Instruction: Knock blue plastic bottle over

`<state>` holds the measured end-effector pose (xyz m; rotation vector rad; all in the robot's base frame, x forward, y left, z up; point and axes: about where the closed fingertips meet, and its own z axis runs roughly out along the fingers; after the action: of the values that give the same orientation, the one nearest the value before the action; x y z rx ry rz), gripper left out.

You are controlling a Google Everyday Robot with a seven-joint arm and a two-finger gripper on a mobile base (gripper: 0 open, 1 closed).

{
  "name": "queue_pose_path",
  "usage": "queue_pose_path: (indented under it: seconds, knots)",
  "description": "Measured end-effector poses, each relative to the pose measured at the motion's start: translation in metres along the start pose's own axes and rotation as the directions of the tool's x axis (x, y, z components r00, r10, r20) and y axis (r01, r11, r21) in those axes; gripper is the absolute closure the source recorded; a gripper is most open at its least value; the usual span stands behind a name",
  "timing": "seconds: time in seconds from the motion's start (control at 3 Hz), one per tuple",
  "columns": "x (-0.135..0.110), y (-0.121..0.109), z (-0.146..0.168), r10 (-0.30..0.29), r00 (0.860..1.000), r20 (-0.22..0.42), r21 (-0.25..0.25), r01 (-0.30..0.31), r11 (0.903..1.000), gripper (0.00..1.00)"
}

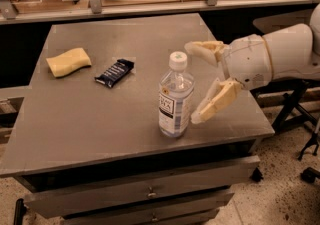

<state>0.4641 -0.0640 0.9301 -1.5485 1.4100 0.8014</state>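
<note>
A lab-like workroom: grey drawer cabinet [125, 119], speckled floor [280, 189] (metal rail [150, 8] behind); end effector [196, 83] above cabinet.
</note>
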Motion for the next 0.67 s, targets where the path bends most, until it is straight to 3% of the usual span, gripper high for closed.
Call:
queue_pose_path:
  seconds: [0.33,0.67]
  knots:
    - [0.0045,-0.0033,-0.0022,0.007,0.988,0.152,0.015,-0.009,0.9998,0.00]
    - [0.0062,0.0018,-0.0007,0.023,0.969,0.247,-0.001,-0.023,0.9997,0.00]
